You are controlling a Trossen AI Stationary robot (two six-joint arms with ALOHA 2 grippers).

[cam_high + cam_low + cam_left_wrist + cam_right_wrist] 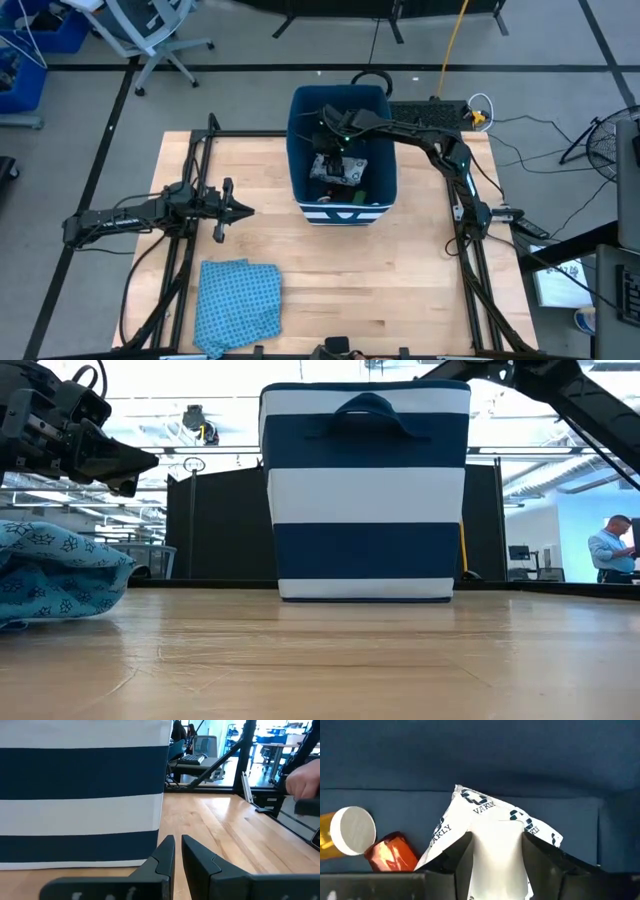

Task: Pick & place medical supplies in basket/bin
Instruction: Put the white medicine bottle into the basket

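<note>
The tall dark blue bin with white stripes (297,140) (365,490) stands at the table's far middle; its striped wall (80,795) fills the left half of the left wrist view. My right gripper (335,148) (497,837) reaches down inside the bin and is part open around a white pouch with dark print (495,815). Beside it in the bin lie an orange bottle with a white cap (351,831) and a red-orange piece (392,852). Other items on the bin floor (340,170) are too small to tell apart. My left gripper (246,210) (135,460) (177,845) hovers shut to the bin's left, touching nothing. My right gripper has the white pouch between its two fingers (457,852), around its middle (497,850). The pouch's printed end (470,800) sticks out past the fingertips toward the bin's inner wall (470,750). Whether the pouch rests on anything I cannot tell.
A blue patterned cloth (237,300) (55,575) lies bunched at the table's near left. Dark frame rails (195,180) run along both table sides. Bare wood (380,280) lies in front of the bin. A person (610,550) stands beyond the table; a hand (302,782) shows close by.
</note>
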